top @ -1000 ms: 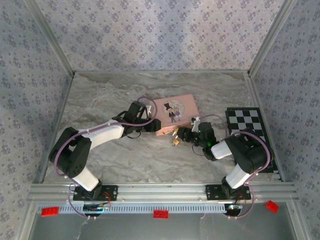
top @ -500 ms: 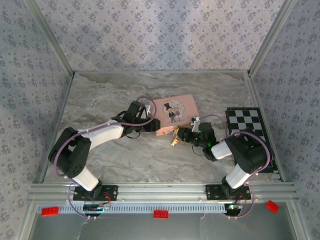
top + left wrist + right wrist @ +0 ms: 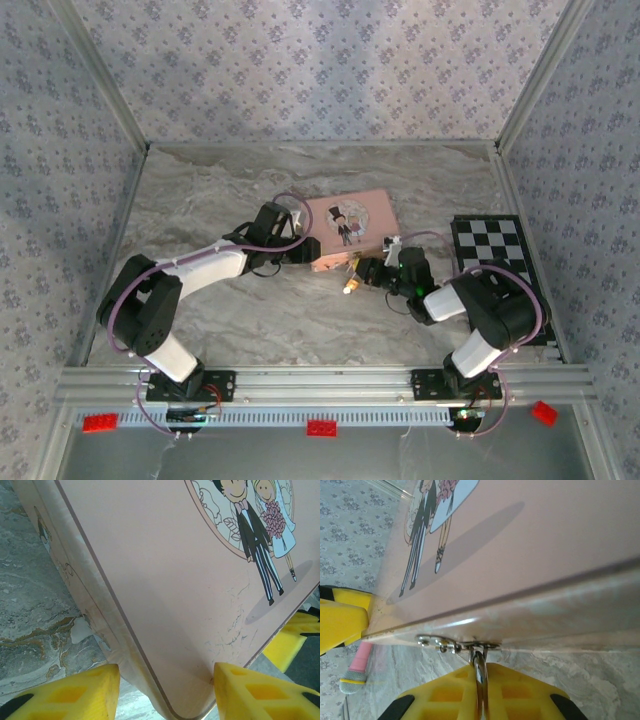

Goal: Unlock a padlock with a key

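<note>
A pink tin (image 3: pixel 350 222) with a cartoon couple lies mid-table. My left gripper (image 3: pixel 308 252) straddles its near-left corner, the yellow fingers (image 3: pixel 75 695) pressed against both sides of the pink tin (image 3: pixel 165 580). From the right, my right gripper (image 3: pixel 363 272) reaches to the tin's front edge. In the right wrist view its jaws (image 3: pixel 481 680) are shut on a thin silver rod that runs into the tin's metal hasp (image 3: pixel 452 644). That rod looks like the shackle of the padlock (image 3: pixel 480 662). The small brass padlock (image 3: pixel 348 286) hangs just below-left of the fingertips. The key is hidden.
A black-and-white chessboard (image 3: pixel 495 262) lies at the right edge beside the right arm. Patterned walls enclose the table on three sides. Red blocks (image 3: pixel 322 428) sit on the front rail. A pink stick with a grey tip (image 3: pixel 354 672) lies left of the right gripper.
The right jaws have closed tighter at the tin's hasp. The brass padlock has shifted slightly down and to the left. The left arm and the tin have stayed still.
</note>
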### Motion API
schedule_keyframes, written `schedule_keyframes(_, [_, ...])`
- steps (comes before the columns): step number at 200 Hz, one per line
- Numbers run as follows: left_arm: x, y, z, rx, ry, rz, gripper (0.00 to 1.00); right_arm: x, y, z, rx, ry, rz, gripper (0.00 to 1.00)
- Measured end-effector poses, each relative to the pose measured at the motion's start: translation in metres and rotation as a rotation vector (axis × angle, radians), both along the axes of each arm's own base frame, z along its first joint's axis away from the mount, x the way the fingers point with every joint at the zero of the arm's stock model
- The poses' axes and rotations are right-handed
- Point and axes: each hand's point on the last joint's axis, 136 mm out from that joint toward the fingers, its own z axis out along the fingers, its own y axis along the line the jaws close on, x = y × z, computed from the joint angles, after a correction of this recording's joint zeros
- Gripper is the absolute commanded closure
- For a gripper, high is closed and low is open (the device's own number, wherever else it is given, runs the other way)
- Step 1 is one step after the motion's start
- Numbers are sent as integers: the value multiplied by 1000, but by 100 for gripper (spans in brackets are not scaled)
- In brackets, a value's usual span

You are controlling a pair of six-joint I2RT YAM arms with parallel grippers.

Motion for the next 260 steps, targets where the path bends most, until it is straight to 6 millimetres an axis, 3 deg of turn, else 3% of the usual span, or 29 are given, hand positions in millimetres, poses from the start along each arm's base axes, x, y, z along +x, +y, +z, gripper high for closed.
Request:
schedule_keyframes(39, [0, 0, 0, 0, 0, 1, 48, -4, -2, -2, -7, -2, 3, 87])
schedule_keyframes(107, [0, 0, 0, -1, 2, 3, 49, -5, -3, -1, -5, 3, -1, 100])
schedule_keyframes(159, [-3, -3, -1, -58, 23, 50, 52, -10, -11, 3, 50, 46, -71, 100])
schedule_keyframes(260, [-24, -31, -1, -138, 25, 157, 53, -6, -53, 16, 110, 75, -362, 100])
